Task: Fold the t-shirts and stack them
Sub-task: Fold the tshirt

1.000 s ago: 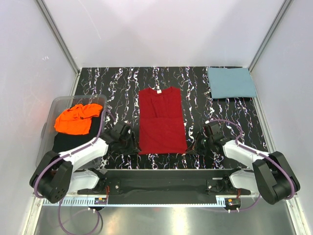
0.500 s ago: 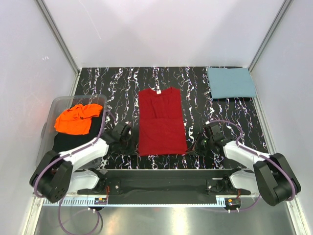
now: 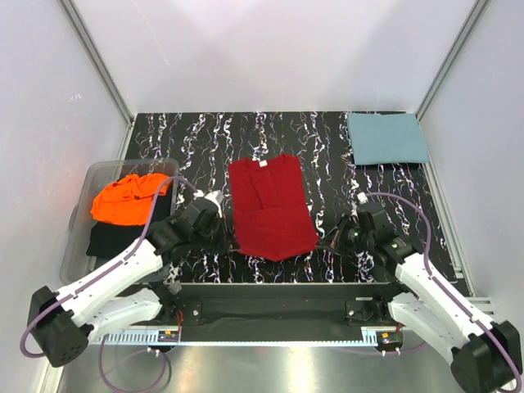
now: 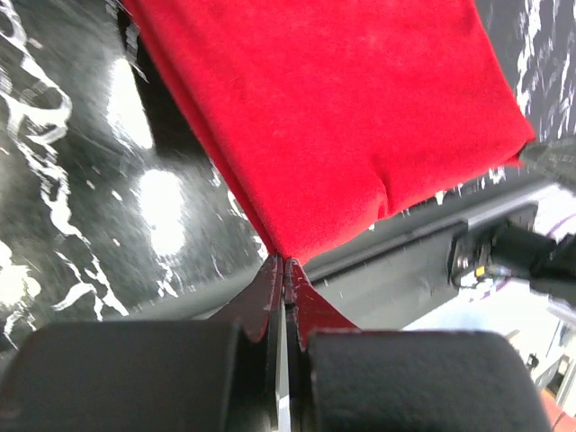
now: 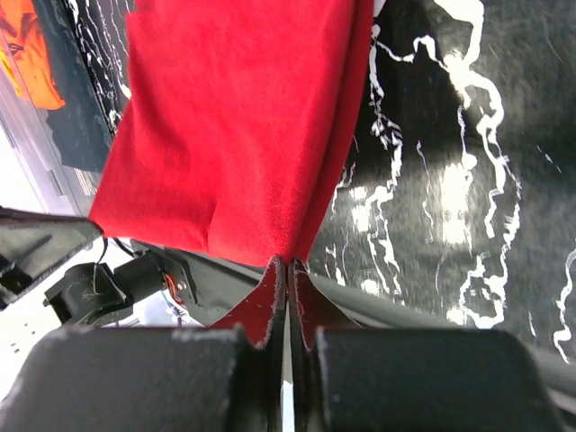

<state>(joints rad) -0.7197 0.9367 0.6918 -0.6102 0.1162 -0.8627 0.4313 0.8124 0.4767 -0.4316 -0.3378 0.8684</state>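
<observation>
Both grippers (image 4: 283,262) (image 5: 288,262) tight on red t-shirt (image 3: 270,209)

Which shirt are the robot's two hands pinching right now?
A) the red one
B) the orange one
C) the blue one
A: the left gripper and the right gripper are each closed on a near corner of the red shirt.

Red t-shirt (image 3: 270,209): plain deep red. Teal-blue t-shirt (image 3: 387,137): plain dusty teal-blue. Orange t-shirt (image 3: 127,199): plain bright orange, lying over a black cloth (image 3: 110,237) in a clear bin (image 3: 98,170). Table (image 3: 196,139): black with white marbled streaks. Left arm (image 3: 123,272) and right arm (image 3: 434,286): white with black joints, purple cables (image 3: 393,196)
</observation>
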